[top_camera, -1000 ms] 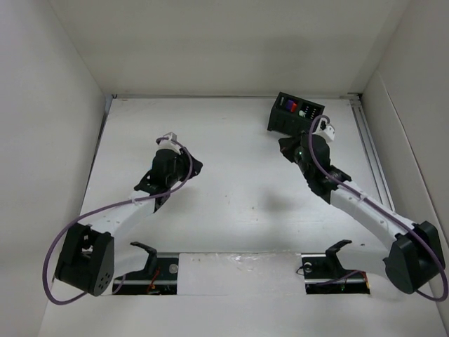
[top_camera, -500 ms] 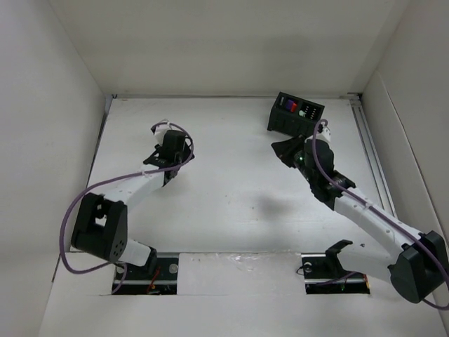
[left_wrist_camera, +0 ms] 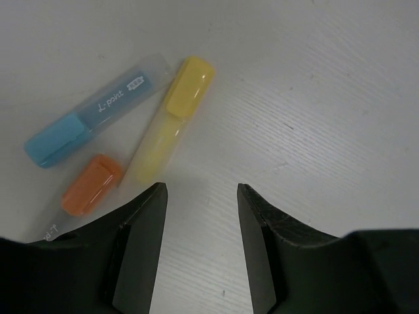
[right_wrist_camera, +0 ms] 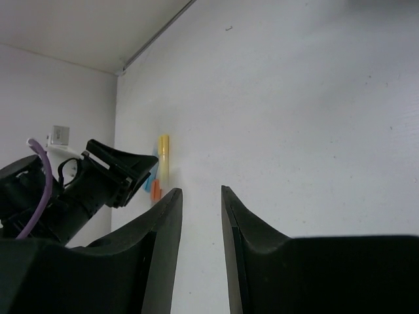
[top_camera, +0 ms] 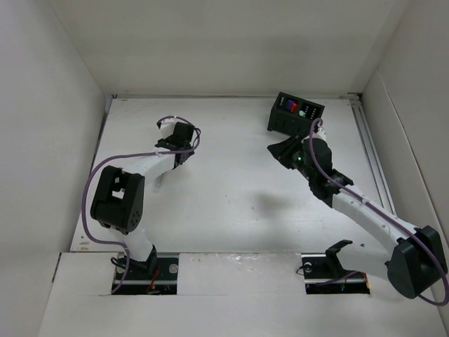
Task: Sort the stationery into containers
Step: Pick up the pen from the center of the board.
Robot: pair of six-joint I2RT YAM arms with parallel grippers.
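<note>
Hovering far left, your left gripper (left_wrist_camera: 200,190), part-open, empty, by blue pen (left_wrist_camera: 91,111), yellow pen (left_wrist_camera: 171,118), orange pen (left_wrist_camera: 91,185) — right gripper (right_wrist_camera: 200,193) likewise, near black box (top_camera: 295,112).

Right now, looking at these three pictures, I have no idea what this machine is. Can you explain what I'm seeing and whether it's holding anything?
It is a robot with two arms, a left arm and a right arm, bolted at the near edge of a white table. The wide picture looks down from above and behind them. The other two come from small cameras on the wrists, so each shows its own claw. The left claw is open and empty, just short of a light-blue highlighter, a yellow highlighter and an orange highlighter lying on the table. The right claw is open and empty too, near a black box with something purple inside.
</note>
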